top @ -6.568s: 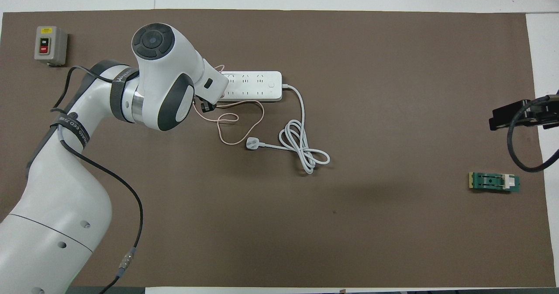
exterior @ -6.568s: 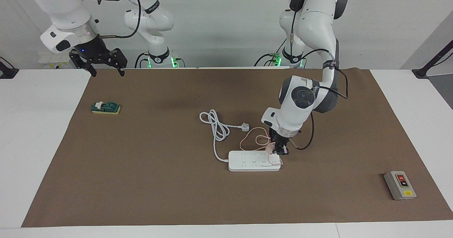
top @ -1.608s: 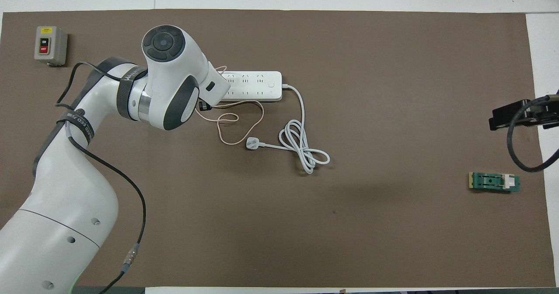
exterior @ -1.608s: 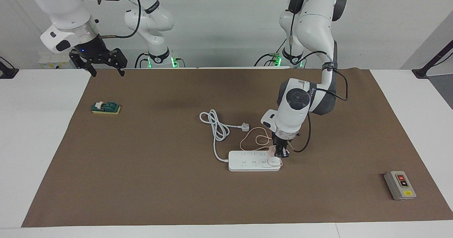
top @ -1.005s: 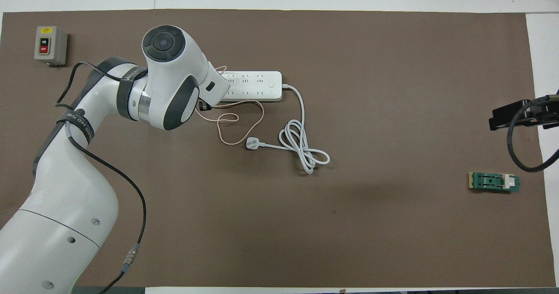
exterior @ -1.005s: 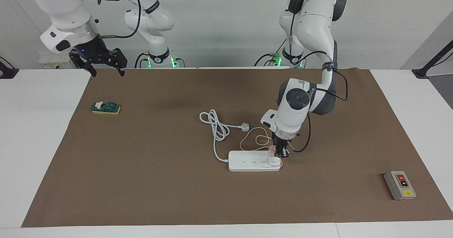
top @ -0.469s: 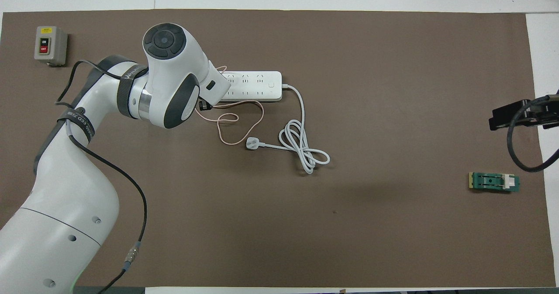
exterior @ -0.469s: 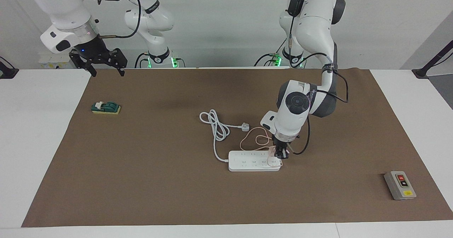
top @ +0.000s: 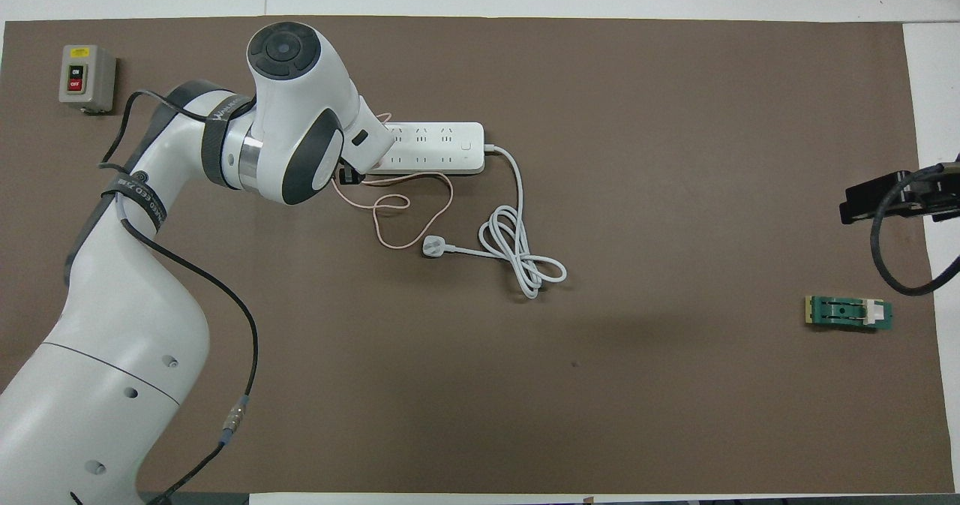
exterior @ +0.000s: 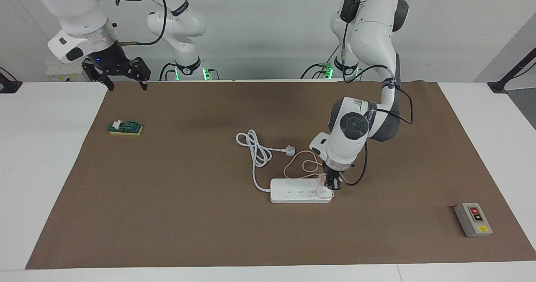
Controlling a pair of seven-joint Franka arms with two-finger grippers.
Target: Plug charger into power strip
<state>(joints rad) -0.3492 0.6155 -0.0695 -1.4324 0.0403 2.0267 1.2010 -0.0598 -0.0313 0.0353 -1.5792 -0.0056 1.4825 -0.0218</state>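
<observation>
The white power strip (exterior: 299, 191) (top: 439, 147) lies flat mid-mat. At its end toward the left arm's side, my left gripper (exterior: 333, 184) points straight down, shut on the small pale pink charger (exterior: 321, 179), which sits low on the strip's top. The charger's thin pink cable (exterior: 302, 166) (top: 405, 212) loops on the mat nearer the robots. In the overhead view the left wrist largely hides the charger, but the dark fingers show partly past its edge. My right gripper (exterior: 122, 77) (top: 892, 193) hangs open and waits over the mat's edge at the right arm's end.
The strip's thick white cord coils (exterior: 256, 148) (top: 525, 261) nearer the robots, ending in a white three-pin plug (exterior: 289, 150) (top: 433, 246). A grey button box (exterior: 473, 219) (top: 86, 77) sits at the left arm's end. A green block (exterior: 125, 128) (top: 849, 313) lies below the right gripper.
The left arm's wrist has sunk slightly and turned a little, with the gripper and charger staying at the strip's end. The right arm has not moved.
</observation>
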